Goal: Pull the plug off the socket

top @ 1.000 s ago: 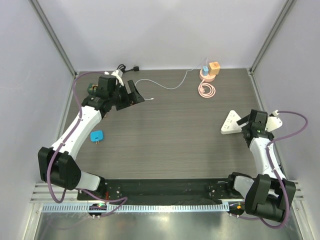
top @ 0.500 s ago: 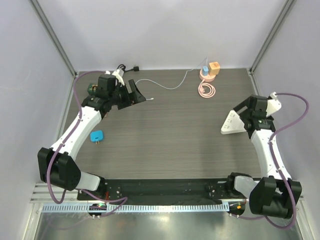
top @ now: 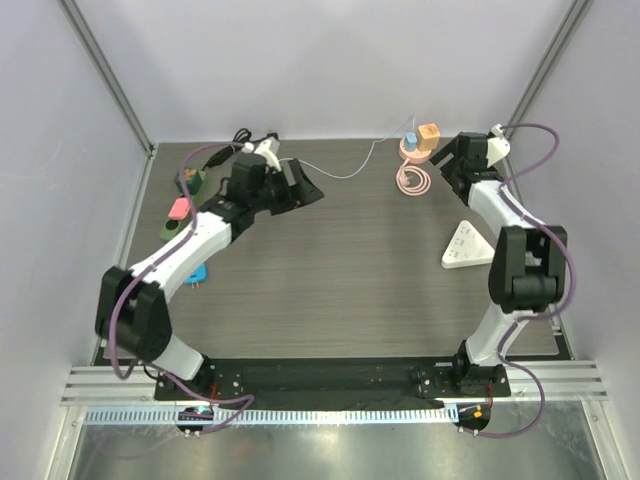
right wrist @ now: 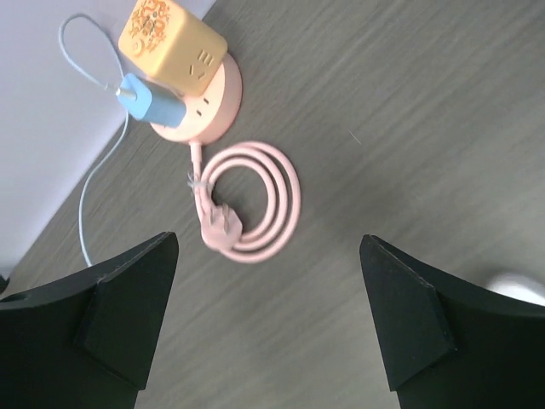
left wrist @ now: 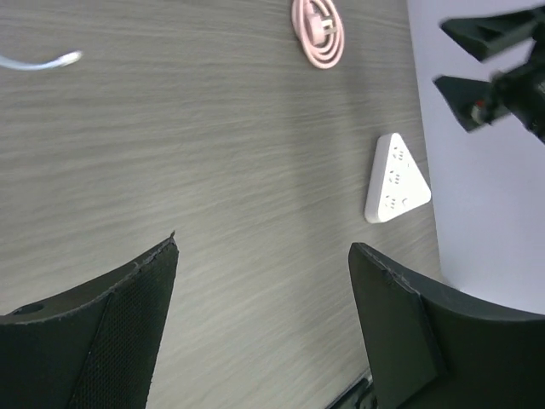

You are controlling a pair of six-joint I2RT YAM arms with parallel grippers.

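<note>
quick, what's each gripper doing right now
left gripper: open, holding nothing
right gripper: open, holding nothing

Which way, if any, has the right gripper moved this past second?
Yes: the right gripper swung from the white triangular power strip toward the far edge, now beside the pink round socket.

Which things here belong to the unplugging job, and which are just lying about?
Job: pink socket, blue plug, orange cube, right gripper.
Lying about: white strip, blue adapter, green item, pink item.
</note>
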